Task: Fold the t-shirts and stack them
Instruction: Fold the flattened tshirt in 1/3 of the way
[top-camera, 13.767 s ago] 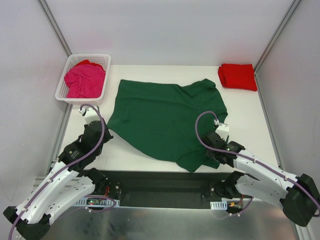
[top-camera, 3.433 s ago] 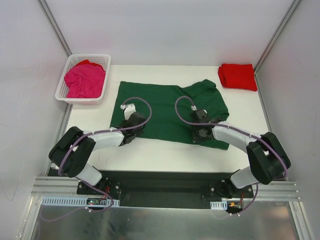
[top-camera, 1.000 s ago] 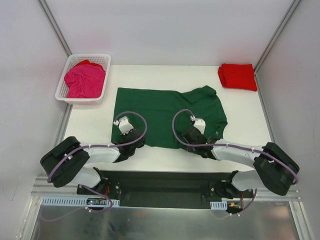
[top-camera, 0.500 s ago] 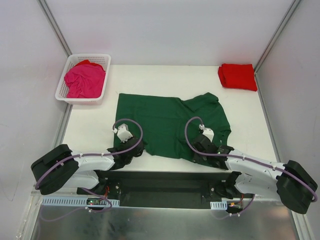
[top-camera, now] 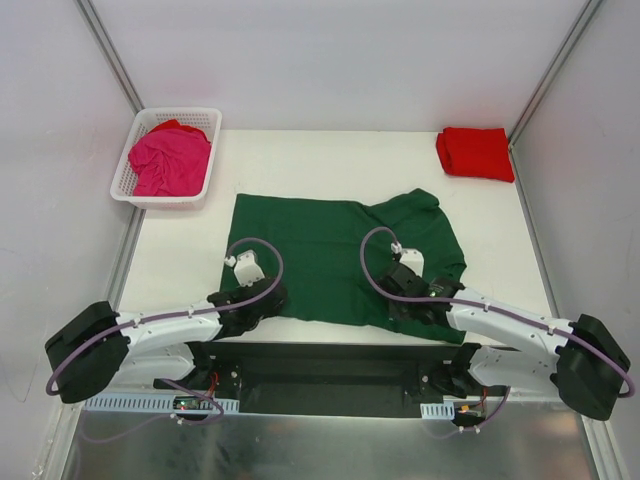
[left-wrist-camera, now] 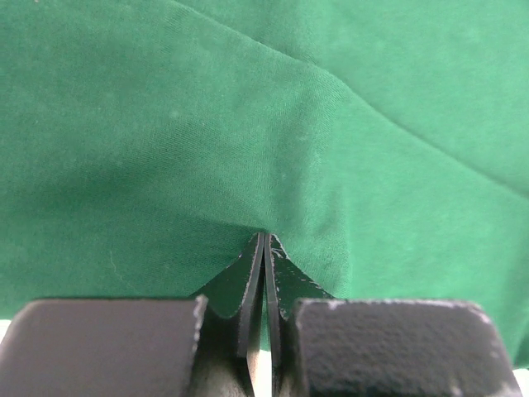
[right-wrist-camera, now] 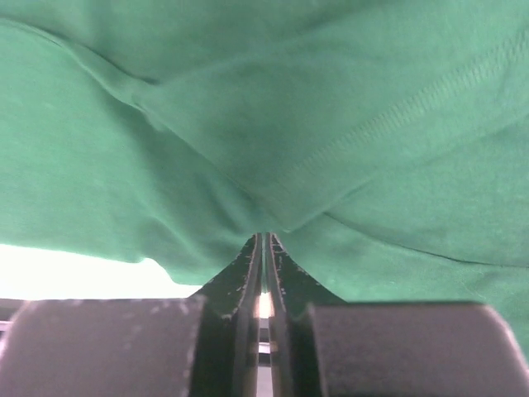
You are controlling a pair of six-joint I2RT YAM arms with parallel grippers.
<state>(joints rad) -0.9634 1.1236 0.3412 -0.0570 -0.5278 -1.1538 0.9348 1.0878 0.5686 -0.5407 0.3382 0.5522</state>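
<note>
The dark green t-shirt [top-camera: 320,250] lies spread across the middle of the white table, its near hem close to the table's front edge. My left gripper [top-camera: 265,297] is at the hem's left part, shut on a pinch of green cloth [left-wrist-camera: 248,124]; the jaws [left-wrist-camera: 266,237] meet at a raised crease. My right gripper [top-camera: 412,300] is at the hem's right part, its jaws [right-wrist-camera: 266,237] shut on a stitched fold of the same shirt [right-wrist-camera: 248,99]. A bright red t-shirt [top-camera: 475,152] sits folded at the back right. The magenta pink t-shirt [top-camera: 170,160] is crumpled in the basket.
A white lattice basket [top-camera: 140,196] stands at the back left corner of the table [top-camera: 320,155]. White walls with metal posts close in both sides. A black rail and the arm bases run along the near edge.
Both grippers have drawn back toward the arm bases with the green shirt's near hem, and the whole shirt has slid nearer. The red and pink shirts have not moved.
</note>
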